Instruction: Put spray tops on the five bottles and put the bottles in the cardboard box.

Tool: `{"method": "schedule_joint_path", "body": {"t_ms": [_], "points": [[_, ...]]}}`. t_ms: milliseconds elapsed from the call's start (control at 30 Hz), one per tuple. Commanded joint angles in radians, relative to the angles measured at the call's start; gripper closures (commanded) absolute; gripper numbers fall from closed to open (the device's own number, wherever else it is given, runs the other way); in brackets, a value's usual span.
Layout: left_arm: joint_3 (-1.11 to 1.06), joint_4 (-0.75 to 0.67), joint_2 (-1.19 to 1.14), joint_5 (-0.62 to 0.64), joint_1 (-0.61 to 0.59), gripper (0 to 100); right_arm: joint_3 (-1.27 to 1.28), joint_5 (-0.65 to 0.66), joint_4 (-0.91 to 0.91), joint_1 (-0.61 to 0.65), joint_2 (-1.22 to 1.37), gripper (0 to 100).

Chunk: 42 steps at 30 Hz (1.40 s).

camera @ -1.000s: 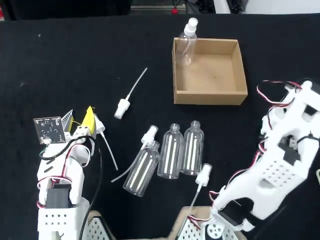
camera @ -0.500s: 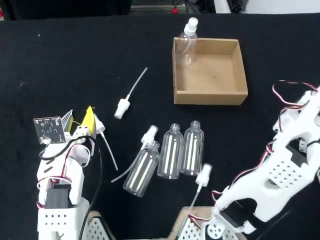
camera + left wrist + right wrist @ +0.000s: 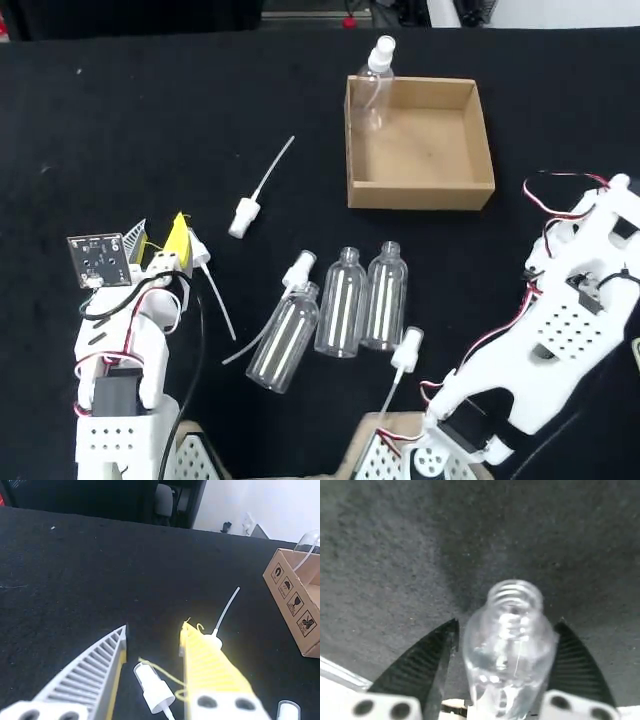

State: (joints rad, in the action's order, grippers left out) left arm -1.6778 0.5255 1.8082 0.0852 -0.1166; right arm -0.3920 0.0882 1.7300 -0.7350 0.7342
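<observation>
A capless clear bottle (image 3: 509,640) stands between the black fingers of my right gripper (image 3: 507,622), which is closing on it over the black cloth. The right arm (image 3: 570,320) is at the table's right edge. The cardboard box (image 3: 478,150) holds one capped bottle (image 3: 375,85) in its far left corner. Three bottles lie mid-table: all bare, one with a loose spray top (image 3: 283,335) lying against it. My left gripper (image 3: 160,222) (image 3: 154,627) is part open above the table with a loose spray top (image 3: 152,685) lying below its fingers.
Two more spray tops lie loose: one (image 3: 245,213) between the left arm and the box, one (image 3: 405,350) near the front edge by the bottles. The box (image 3: 300,605) sits far from the left gripper across bare black cloth.
The right arm came down a little. The left arm, the bottles and the spray tops have stayed put.
</observation>
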Motion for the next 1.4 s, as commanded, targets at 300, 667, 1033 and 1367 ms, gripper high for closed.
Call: {"method": "schedule_joint_path", "body": {"t_ms": [300,667,1033,1367], "points": [[-0.022,-0.017,0.002,-0.008,-0.004,83,-0.186,0.141,0.031,0.046,-0.246,87.4],[-0.022,-0.017,0.002,-0.006,-0.004,83,-0.071,0.456,0.006,0.109,-0.483,87.1],[-0.022,-0.017,0.002,-0.008,-0.004,83,0.923,0.508,-0.721,0.262,-1.147,87.4],[-0.022,-0.017,0.000,-0.006,-0.004,83,1.468,0.497,-1.143,0.238,-1.426,87.5]]}}
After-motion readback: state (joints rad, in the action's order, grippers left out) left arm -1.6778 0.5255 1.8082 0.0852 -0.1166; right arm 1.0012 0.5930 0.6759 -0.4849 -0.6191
